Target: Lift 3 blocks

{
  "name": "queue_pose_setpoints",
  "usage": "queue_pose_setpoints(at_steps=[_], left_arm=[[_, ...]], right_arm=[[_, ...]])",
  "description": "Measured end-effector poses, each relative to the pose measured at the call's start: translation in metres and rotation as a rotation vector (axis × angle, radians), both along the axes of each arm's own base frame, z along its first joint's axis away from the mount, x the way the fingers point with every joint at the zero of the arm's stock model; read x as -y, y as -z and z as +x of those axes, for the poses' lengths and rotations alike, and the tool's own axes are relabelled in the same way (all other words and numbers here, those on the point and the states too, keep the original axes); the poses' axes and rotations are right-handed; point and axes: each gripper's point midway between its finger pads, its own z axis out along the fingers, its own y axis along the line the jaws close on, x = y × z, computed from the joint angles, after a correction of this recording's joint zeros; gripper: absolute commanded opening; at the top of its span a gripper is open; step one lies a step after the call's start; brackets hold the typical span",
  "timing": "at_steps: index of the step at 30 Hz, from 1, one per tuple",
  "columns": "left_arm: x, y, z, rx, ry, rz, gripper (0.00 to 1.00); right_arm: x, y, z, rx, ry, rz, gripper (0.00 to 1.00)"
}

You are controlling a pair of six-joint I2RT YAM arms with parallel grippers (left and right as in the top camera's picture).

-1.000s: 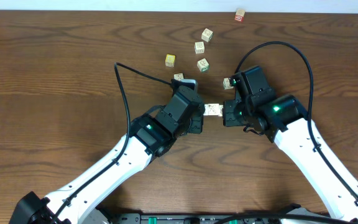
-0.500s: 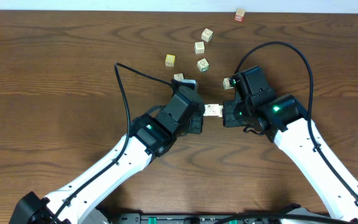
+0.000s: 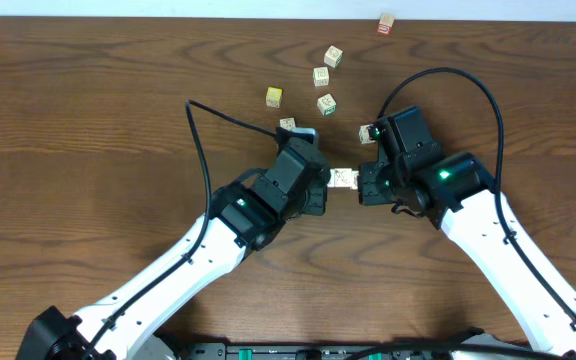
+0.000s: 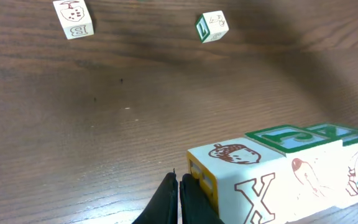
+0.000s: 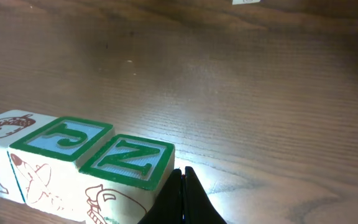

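Three pale letter blocks stand in one tight row (image 3: 343,178) between my two grippers. In the left wrist view the X block (image 4: 247,180) with a yellow side is nearest, then the green J block (image 4: 291,138) and the green Z block (image 4: 334,132). My left gripper (image 4: 179,200) is shut, its tip against the X block's yellow side. From the right wrist I see the Z block (image 5: 126,158), the J block (image 5: 61,140) and the X block (image 5: 5,124). My right gripper (image 5: 183,193) is shut, touching the Z block's end. The row is held up off the table.
Loose cubes lie behind the arms: a yellow one (image 3: 274,97), pale ones (image 3: 321,76) (image 3: 334,56) (image 3: 287,124), green-printed ones (image 3: 326,103) (image 3: 367,133), and a red-edged one (image 3: 386,24) at the far edge. A black cable (image 3: 196,130) loops to the left arm.
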Motion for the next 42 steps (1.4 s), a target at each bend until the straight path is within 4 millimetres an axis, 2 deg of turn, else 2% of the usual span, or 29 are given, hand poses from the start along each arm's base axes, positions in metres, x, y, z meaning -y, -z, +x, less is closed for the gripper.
queue_pose_setpoints(at_steps=[11,21,27,42], left_arm=[[0.002,0.026,0.002,-0.049,-0.001,0.047,0.07],[0.003,0.029,0.003,-0.053,-0.001,0.050,0.07],[0.003,0.041,0.003,-0.077,0.000,0.071,0.07],[0.010,0.036,0.004,-0.072,0.014,0.041,0.07]], right_arm=[[0.000,0.021,0.001,-0.059,-0.010,-0.040,0.01],[0.001,0.024,0.002,-0.062,-0.013,-0.052,0.01],[0.001,0.034,0.003,-0.090,-0.013,-0.067,0.01],[0.011,0.035,0.011,-0.105,0.025,-0.022,0.01]])
